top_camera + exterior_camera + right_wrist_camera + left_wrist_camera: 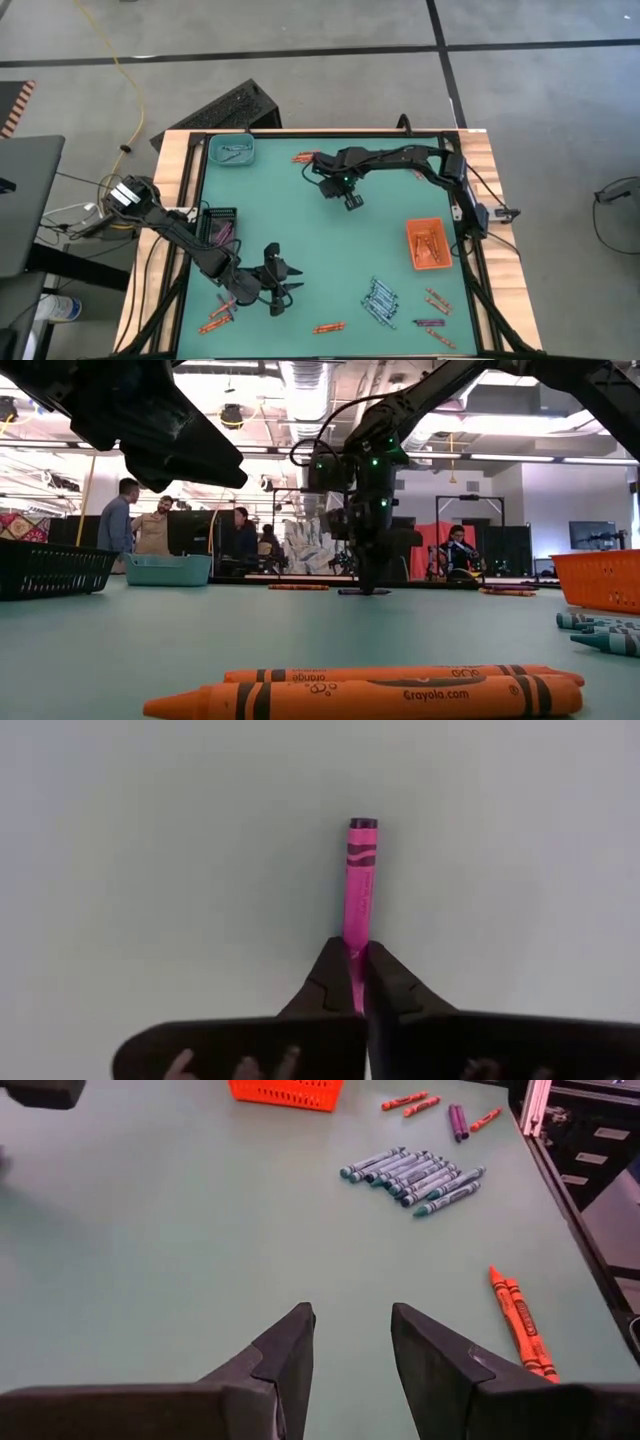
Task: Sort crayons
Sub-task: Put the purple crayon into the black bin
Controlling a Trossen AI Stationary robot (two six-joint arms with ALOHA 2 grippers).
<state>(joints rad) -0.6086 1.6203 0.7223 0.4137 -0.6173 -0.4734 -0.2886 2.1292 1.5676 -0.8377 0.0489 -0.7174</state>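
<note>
On the green table (300, 230), both dark arms are at work, with three trays set around them. Nearest the right gripper (358, 982) on its right side stands the orange tray (428, 243). The teal tray (232, 151) sits well off to that gripper's left, at the far corner. The black tray (221, 225) lies just beside the left arm, behind the left gripper (350, 1342).

At the table's middle, the right gripper points down with its fingers (330, 975) pinched narrow on the end of a pink crayon (358, 880), which lies flat on the surface and sticks out ahead of the claw.

Near the front edge, the left gripper hovers with its fingers (290, 1350) parted and nothing between them. Ahead of it lies a cluster of blue-grey crayons (415, 1175). Two orange crayons (522, 1320) lie side by side near its right finger, and purple crayons (457, 1120) lie beyond the blue cluster.
</note>
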